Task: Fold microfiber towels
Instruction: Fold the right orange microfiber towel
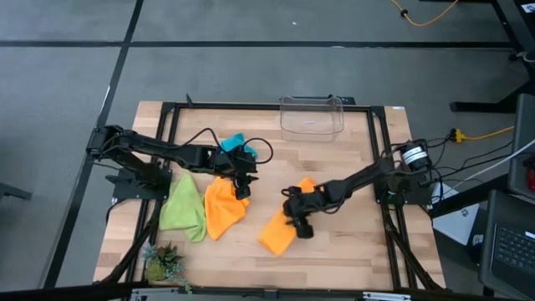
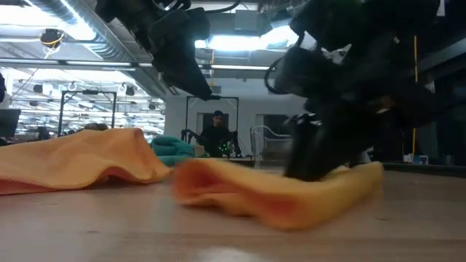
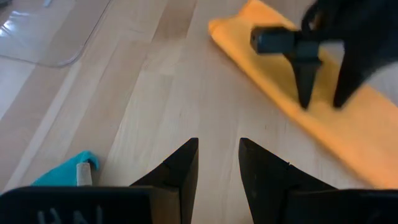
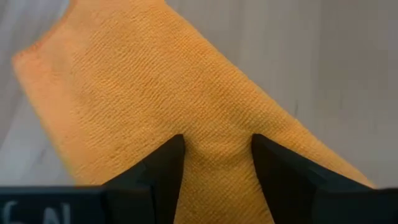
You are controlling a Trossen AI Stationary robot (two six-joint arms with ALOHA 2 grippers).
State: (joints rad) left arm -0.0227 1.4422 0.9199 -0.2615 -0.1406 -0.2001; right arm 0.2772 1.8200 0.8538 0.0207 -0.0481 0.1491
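Your wood-plank table carries four towels. Right gripper presses down on the folded orange towel, fingers parted astride it. Left gripper, part open and empty, hangs above the second orange towel. Green towel, turquoise towel alongside. Grey floor surrounds.

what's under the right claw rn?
The folded orange microfiber towel lies on the wooden table under the right claw, whose open fingers straddle a ridge of the cloth. Whether anything lies beneath the towel cannot be seen; the cloth covers it.
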